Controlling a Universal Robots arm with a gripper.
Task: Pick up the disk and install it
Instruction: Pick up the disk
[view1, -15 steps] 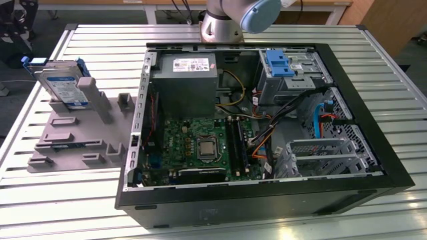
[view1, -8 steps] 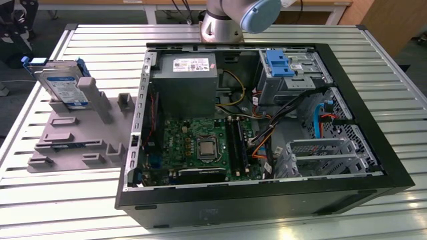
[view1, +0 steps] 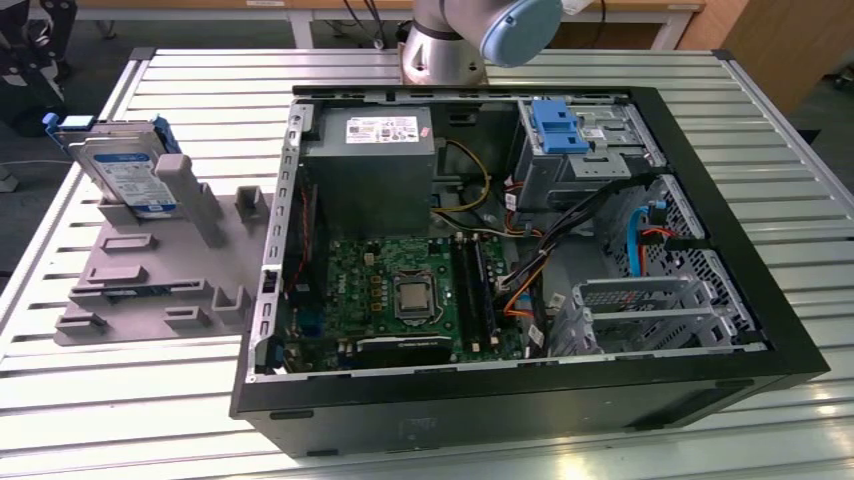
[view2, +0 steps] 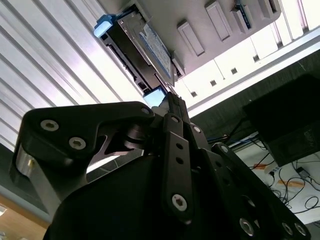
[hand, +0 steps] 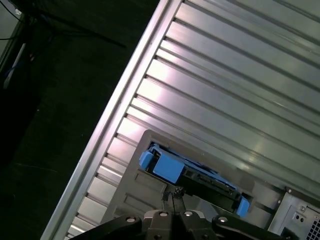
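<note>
Since the disk (view1: 127, 170) is standing on edge in its grey holder (view1: 147, 280), I'd say this job has barely started: nothing picked up, nothing installed.

In the first wrist view my gripper (hand: 172, 196) has its fingers pinched together with nothing between them. The disk's blue carrier end sits just ahead of the tips, near but not touching as far as I can tell. The second wrist view agrees, with the tips pointing at the drive's labelled face.

So pretty much everything is left: the grab, the carry, and seating it in the open computer case (view1: 747, 330). That lies on its side past the holder, off to one side of my gripper and well apart from it. The blue latch piece (view1: 557, 125) on the metal bay is over at the far end of the case.

The surface is a table (hand: 225, 75) of ribbed aluminium slats, shiny with lots of glare, and the holder and case both rest on it. Past the table edge it's dark floor with loose cables (view2: 295, 175) and a black box (view2: 287, 130). There's some wooden furniture (view1: 767, 40) at the back in the exterior view.
</note>
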